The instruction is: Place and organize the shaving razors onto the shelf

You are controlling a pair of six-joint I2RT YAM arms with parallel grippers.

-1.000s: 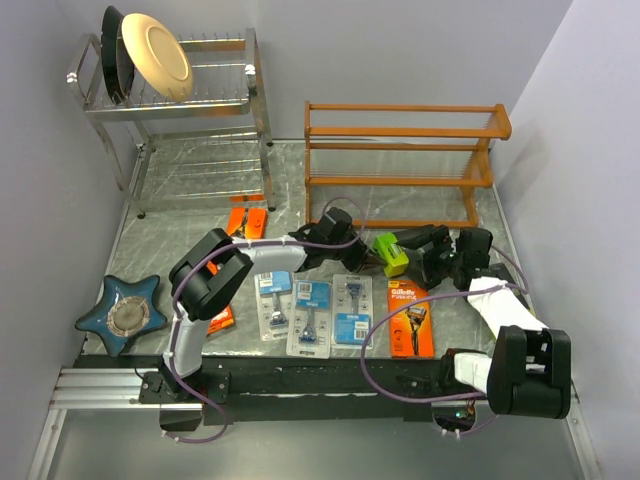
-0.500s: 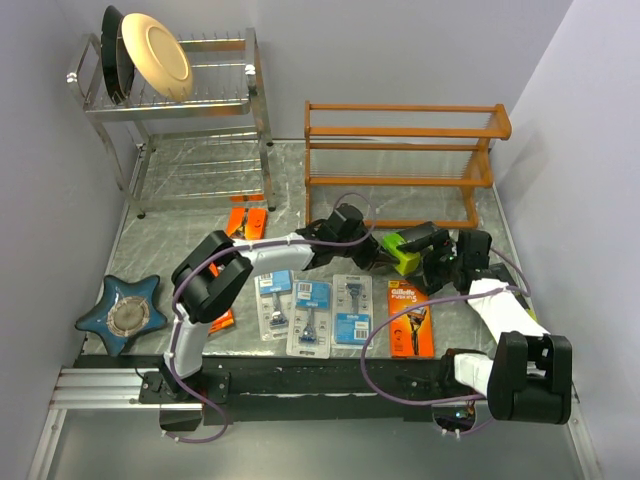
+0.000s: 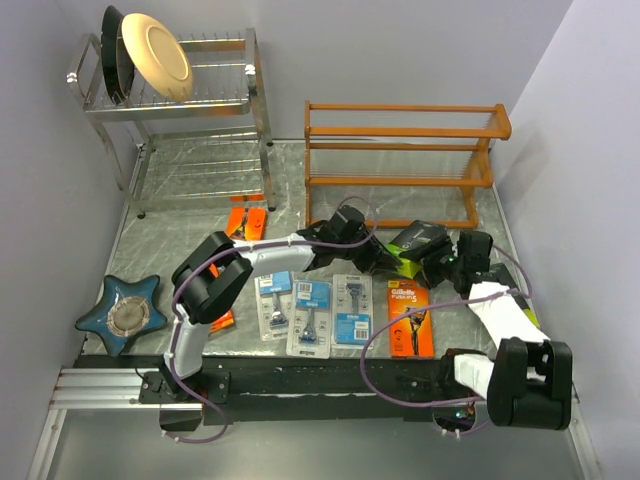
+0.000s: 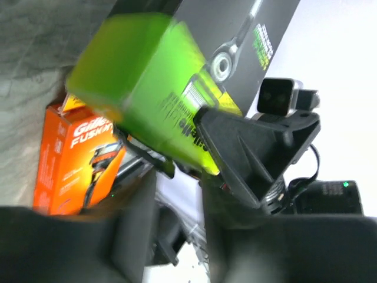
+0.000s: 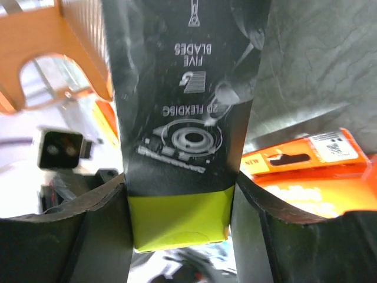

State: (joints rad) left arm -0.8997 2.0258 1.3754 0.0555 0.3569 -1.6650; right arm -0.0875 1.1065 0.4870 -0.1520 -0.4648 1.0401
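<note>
Fingers [image 5: 97, 224] of the right gripper [image 3: 438, 262] pinch a lime-green-and-black razor box [image 3: 418, 242] at its green end, holding it tilted above the table [image 3: 190, 240] toward the right edge, just in front of the wooden shelf [image 3: 400, 145] at the far edge. The left gripper [image 3: 377, 258] sits just beside the box, its fingers [image 4: 135, 236] spread and holding nothing. An orange razor pack [image 3: 410, 318] lies by the near edge.

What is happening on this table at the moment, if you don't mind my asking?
The right gripper is clamped on a lime-green-and-black razor box, holding it up in front of the wooden shelf. The left gripper sits close beside it, open and holding nothing. No razors are on the shelf yet; the blue blister cards and orange packs lie on the table.
</note>
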